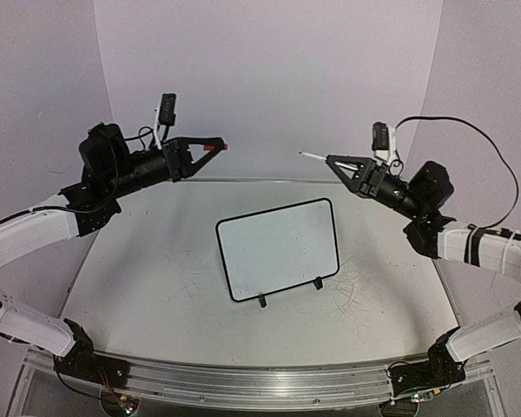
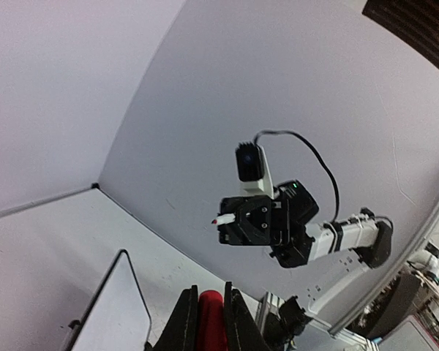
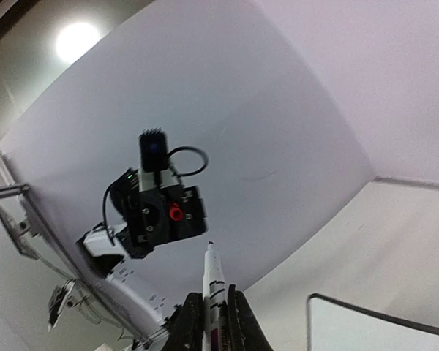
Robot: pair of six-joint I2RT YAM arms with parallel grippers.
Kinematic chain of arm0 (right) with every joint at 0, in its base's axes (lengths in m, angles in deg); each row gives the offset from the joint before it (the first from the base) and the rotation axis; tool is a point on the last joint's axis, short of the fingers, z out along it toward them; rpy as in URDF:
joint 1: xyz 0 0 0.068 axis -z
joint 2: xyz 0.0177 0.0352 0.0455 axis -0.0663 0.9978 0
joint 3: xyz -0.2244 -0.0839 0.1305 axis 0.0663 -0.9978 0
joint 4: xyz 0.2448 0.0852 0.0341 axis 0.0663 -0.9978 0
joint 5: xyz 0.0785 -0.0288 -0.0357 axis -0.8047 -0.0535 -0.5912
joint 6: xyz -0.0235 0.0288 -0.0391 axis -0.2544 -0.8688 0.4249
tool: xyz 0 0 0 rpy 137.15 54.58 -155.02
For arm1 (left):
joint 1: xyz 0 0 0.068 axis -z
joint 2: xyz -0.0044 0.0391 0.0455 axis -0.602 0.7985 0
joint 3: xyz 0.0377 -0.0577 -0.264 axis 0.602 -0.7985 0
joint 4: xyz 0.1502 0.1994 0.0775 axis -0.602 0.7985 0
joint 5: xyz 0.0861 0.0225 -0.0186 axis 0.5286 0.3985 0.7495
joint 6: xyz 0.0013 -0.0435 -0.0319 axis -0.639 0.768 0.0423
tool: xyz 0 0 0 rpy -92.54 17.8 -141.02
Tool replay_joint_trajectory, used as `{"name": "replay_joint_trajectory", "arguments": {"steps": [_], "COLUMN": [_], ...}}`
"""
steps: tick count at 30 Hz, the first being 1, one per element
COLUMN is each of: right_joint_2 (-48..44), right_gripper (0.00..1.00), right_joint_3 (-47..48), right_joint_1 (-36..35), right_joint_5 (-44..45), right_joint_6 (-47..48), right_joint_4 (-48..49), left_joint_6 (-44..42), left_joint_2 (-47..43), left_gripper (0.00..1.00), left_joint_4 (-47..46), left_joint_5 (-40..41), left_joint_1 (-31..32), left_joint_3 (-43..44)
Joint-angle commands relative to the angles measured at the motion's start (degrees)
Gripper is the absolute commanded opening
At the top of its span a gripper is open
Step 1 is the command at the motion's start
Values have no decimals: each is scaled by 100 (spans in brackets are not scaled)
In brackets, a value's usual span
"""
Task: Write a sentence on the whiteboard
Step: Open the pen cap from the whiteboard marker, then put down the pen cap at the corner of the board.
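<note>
The whiteboard stands tilted on its small black feet at mid-table, its face bare white with no sentence in view. Its edge also shows in the left wrist view and the right wrist view. My left gripper hangs high at the back left, shut on a red marker cap. Facing it from the back right, my right gripper is shut on a white marker, whose bare tip points left toward the cap. A gap separates cap and marker tip.
The white table is scuffed around the board. An aluminium rail runs along the near edge between the arm bases. Pale walls close the back and sides. A black cable loops above the right arm.
</note>
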Motion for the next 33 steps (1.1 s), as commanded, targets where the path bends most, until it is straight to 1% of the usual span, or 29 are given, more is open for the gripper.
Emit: {"name": "replay_joint_trajectory", "arguments": {"steps": [1,2,4,5,7,8,9,11,12,14,18,20,24,26,28,30,33], "right_joint_2": [-980,-1161,-1502,-1663,-1975,-2087,-2175,-2301,-2355,-2425,-2454,-2362,-2029,-1913,-1871,-1896,-1992], "right_gripper": [0,0,0,0,0,0,0,0,0,0,0,0,0,0,0,0,0], "right_joint_3": [-567,-602,-580,-577,-563,-511,-420,-248,-194,-119,-87,-25,169,253,286,262,179], "right_joint_1": [673,764,849,864,867,866,866,865,868,868,867,870,865,866,868,860,858], "right_joint_5": [509,723,1304,1590,2276,2597,2927,3719,3815,3854,3791,3684,3333,3157,3021,2935,2927], "right_joint_6": [221,343,713,904,1449,1732,1985,2320,2502,2800,2968,3004,3048,3005,2953,2945,2962], "right_joint_4": [-160,-585,-1557,-1947,-2635,-3003,-3417,-4122,-4285,-4426,-4467,-4450,-4419,-4418,-4396,-4371,-4357], "left_joint_6": [142,128,-61,-134,-216,-228,-219,-149,-106,-34,227,328,218,115,56,55,-44], "left_joint_2": [-632,-701,-803,-824,-737,-645,-527,-257,-168,-70,24,187,951,1430,1763,1961,2245], "left_gripper": [0,0,0,0,0,0,0,0,0,0,0,0,0,0,0,0,0], "left_joint_4": [-186,-103,477,872,1968,2476,2941,3637,3857,4059,4085,4063,4061,4164,4276,4265,4248], "left_joint_5": [166,287,1011,1525,2816,3331,3728,4116,4174,4000,3591,3416,2919,2748,2902,3196,3413], "left_joint_1": [-664,-767,-822,-828,-834,-839,-845,-874,-880,-881,-882,-882,-881,-880,-881,-882,-875], "left_joint_3": [-145,-187,-156,-105,115,236,325,351,280,-122,-960,-1219,-1329,-1250,-1150,-1134,-1027]}}
